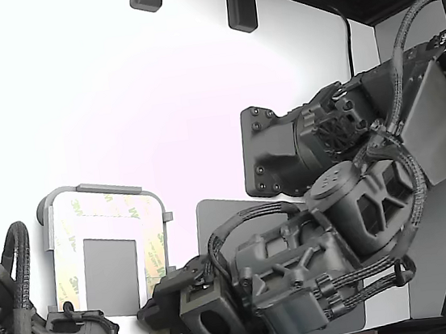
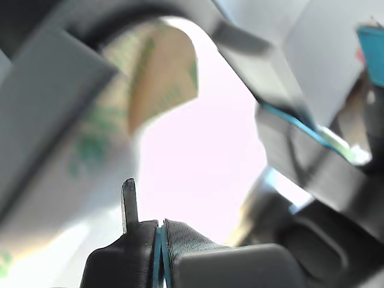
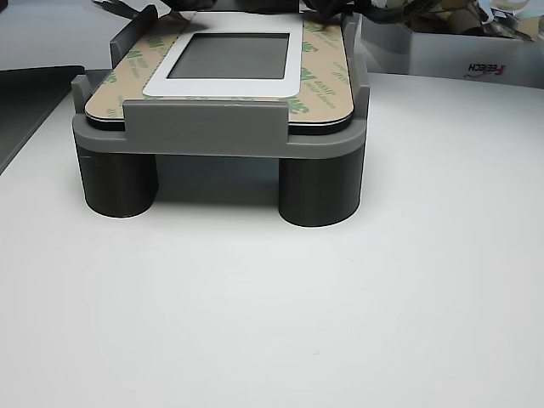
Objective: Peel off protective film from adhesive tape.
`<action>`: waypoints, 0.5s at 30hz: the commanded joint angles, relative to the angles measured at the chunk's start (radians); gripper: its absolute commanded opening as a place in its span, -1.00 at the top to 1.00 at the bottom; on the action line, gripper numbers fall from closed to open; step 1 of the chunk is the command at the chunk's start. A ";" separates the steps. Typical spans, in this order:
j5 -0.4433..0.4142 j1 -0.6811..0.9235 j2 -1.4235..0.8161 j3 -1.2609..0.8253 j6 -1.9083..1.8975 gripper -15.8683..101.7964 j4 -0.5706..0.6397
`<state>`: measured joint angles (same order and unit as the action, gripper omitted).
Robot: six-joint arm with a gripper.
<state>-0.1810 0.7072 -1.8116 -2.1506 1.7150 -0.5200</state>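
Cream-yellow protective film with green 3M logos runs in strips around a white plate with a grey square panel, held in a grey fixture. The adhesive tape lies under the film and does not show. In the exterior view my gripper sits at the plate's near right corner, at the end of the right strip. The blurred wrist view shows the film curling up close ahead of my gripper. Its fingers are pressed together with a thin blue strip seen between them. In the other view the film lies flat.
A second dark arm stands at the exterior view's lower left, close to the fixture's near left corner. A dark grey mat lies under my arm. The fixture stands on round legs on a white table; a box sits behind it.
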 commanded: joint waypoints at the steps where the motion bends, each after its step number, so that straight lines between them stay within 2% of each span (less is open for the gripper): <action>1: -0.012 -0.020 -0.055 0.058 -0.011 0.46 -0.089; 2: -0.023 -0.021 -0.075 0.063 -0.021 0.08 -0.124; 3: -0.037 -0.021 -0.101 0.064 -0.032 -0.54 -0.155; 4: -0.049 -0.023 -0.133 0.063 -0.043 -0.89 -0.186; 5: -0.064 -0.020 -0.170 0.058 -0.055 -0.76 -0.222; 7: -0.078 -0.012 -0.247 0.038 -0.106 -0.97 -0.284; 12: -0.089 -0.025 -0.434 -0.046 -0.215 -0.90 -0.337; 13: -0.097 -0.029 -0.472 -0.063 -0.281 -0.97 -0.351; 15: -0.109 -0.043 -0.566 -0.117 -0.402 -0.86 -0.359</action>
<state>-0.2838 0.6888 -2.2411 -2.2473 1.4527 -0.8820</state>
